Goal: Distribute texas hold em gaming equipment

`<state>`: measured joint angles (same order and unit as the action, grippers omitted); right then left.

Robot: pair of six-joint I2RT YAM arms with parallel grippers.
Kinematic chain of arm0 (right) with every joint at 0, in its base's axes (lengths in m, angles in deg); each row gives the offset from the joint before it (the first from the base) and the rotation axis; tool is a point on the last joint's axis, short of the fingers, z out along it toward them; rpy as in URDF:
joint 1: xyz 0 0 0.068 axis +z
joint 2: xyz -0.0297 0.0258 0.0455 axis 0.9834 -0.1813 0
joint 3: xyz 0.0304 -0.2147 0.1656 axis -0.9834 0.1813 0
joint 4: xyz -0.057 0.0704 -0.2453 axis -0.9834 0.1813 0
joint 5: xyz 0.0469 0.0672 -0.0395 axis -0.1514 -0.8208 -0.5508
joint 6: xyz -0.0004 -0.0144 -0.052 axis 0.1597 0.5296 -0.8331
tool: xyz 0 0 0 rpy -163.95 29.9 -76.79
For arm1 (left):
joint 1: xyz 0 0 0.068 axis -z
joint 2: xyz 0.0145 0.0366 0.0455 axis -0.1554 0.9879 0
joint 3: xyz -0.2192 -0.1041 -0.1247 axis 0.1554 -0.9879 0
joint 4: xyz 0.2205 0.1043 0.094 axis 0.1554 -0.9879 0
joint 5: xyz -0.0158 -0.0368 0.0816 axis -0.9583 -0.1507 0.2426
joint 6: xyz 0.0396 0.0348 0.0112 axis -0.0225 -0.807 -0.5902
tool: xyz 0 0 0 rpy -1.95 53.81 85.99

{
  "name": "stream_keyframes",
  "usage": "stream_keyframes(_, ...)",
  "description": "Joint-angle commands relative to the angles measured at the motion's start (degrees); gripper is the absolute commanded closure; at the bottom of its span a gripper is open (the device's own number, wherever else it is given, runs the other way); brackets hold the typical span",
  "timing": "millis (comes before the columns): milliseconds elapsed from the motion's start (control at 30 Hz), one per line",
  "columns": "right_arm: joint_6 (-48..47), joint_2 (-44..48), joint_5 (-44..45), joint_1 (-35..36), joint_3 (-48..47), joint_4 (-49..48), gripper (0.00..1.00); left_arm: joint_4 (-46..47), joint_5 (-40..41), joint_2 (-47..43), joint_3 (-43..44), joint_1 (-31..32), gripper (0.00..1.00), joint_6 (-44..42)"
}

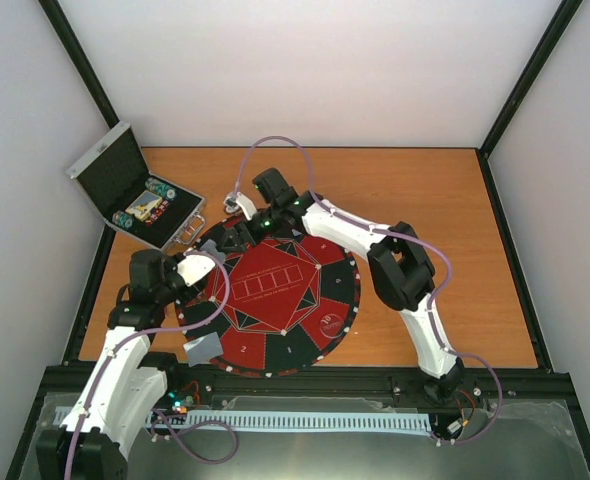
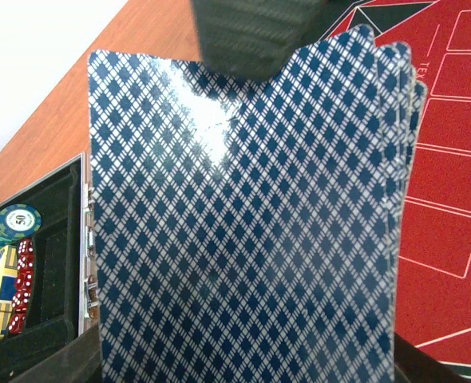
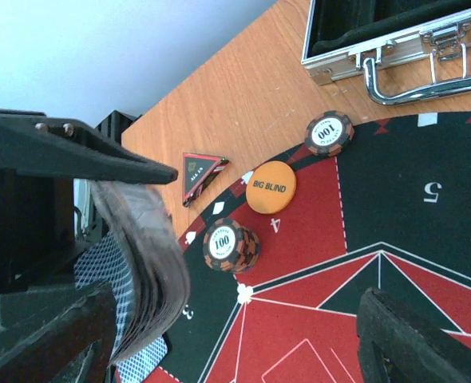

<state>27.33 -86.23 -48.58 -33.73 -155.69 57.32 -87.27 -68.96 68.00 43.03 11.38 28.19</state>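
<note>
My left gripper [image 2: 243, 48] is clenched on the deck of cards [image 2: 243, 239]. One finger of my right gripper lies across the top edge of the blue diamond back, and my left gripper's two fingers show at the bottom, on either side of the deck. In my left wrist view the long axis of the deck runs away from the finger, down the picture, with the backs turned to the camera. On the right edge several cards step out a little. How many cards there are I cannot count. From above, the deck hangs over the far-left rim of the round mat [image 3: 427, 239].

My right gripper [image 3: 235, 319] is released. Its two fingers stand wide apart over the mat and hold nothing. In this view the deck shows edge-on and bent, just beside my left-hand finger.

On the mat I count one orange BIG BLIND button [image 3: 270, 187] and two small stacks of 100 chips [image 3: 230, 244], one on each side of the button. One dark triangular marker [image 3: 199, 171] lies on the wooden table [image 3: 235, 96], and one of its corners points toward the button. One silver case [image 3: 379, 48] stands open nearby.
</note>
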Motion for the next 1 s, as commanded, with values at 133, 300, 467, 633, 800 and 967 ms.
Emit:
stream_keyframes(133, 1.72, -4.50, -4.00, 2.31, -4.48, -1.98, 0.18, 0.70, -2.00, -1.14, 1.78, 0.27, 0.47, 0.98)
stream_keyframes(300, 1.23, -4.82, -0.29, 2.28, -4.91, -0.92, 0.18, 0.78, -2.01, -1.14, 1.82, 0.26, 0.47, 1.21)
stream_keyframes(467, -1.20, -3.70, 4.07, 1.40, -5.42, 3.23, 0.25, 0.79, -1.94, -1.14, 1.82, 0.29, 0.47, 1.16)
stream_keyframes(633, -3.27, -2.32, 6.20, 1.19, -5.16, 5.76, 0.31, 0.98, -1.94, -0.94, 1.80, 0.29, 0.47, 1.12)
stream_keyframes(800, -3.43, -1.35, 4.31, 1.20, -5.29, 6.09, 0.39, 1.09, -1.76, -0.70, 1.75, 0.28, 0.47, 0.97)
stream_keyframes(967, -3.94, -0.62, 3.84, 1.19, -5.55, 6.99, 0.47, 0.93, -1.65, -0.71, 1.57, 0.29, 0.47, 1.14)
